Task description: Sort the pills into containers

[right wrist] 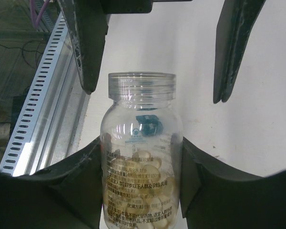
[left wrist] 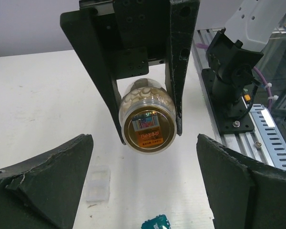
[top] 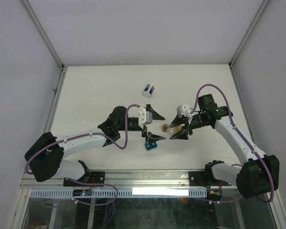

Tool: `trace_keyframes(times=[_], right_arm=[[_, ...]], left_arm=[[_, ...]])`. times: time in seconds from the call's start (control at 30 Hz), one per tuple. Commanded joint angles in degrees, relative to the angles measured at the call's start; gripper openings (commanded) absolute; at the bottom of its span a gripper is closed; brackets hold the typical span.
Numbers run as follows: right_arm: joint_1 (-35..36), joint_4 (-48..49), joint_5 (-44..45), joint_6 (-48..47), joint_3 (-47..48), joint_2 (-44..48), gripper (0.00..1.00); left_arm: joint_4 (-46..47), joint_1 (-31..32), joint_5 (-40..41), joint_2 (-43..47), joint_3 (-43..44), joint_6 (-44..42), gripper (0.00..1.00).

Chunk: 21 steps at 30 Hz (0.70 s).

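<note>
Our right fingers (top: 175,130) clamp the clear bottle (right wrist: 141,109), pills (left wrist: 144,95) inside it. Our left fingers (top: 155,127) stand wide just beyond its neck. If they close off-centre, the bottle could twist loose and spill pills onto the desk (top: 109,90).

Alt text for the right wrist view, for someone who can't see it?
The right gripper holds a clear plastic bottle, capped and partly filled with pale yellow pills, between its fingers. Beyond the bottle's clear lid, the left gripper has its two fingers wide apart against the white table. A slotted metal rail runs down the left.
</note>
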State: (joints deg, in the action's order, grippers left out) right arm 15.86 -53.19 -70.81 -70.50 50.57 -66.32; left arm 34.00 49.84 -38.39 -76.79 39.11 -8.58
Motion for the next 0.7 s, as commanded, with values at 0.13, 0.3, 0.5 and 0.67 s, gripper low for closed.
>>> trace_keyframes(times=[0.13, 0.3, 0.5, 0.67], right_arm=[[0.5, 1.2, -1.7, -1.0, 1.1, 0.3, 0.00], [0.6, 1.2, -1.8, -0.9, 1.1, 0.2, 0.00], [0.8, 1.2, -1.5, -1.0, 1.2, 0.2, 0.00], [0.9, 1.2, -1.5, -1.0, 1.2, 0.0, 0.00]], left_arm=[[-0.2, 1.3, 2.7, -1.6, 5.0, -1.8, 0.80], [1.2, 1.6, 3.9, -1.2, 4.7, -0.2, 0.75], [2.8, 1.8, 3.5, -0.9, 4.3, 3.8, 0.61], [5.8, 3.2, 5.5, -0.3, 2.4, 10.2, 0.33]])
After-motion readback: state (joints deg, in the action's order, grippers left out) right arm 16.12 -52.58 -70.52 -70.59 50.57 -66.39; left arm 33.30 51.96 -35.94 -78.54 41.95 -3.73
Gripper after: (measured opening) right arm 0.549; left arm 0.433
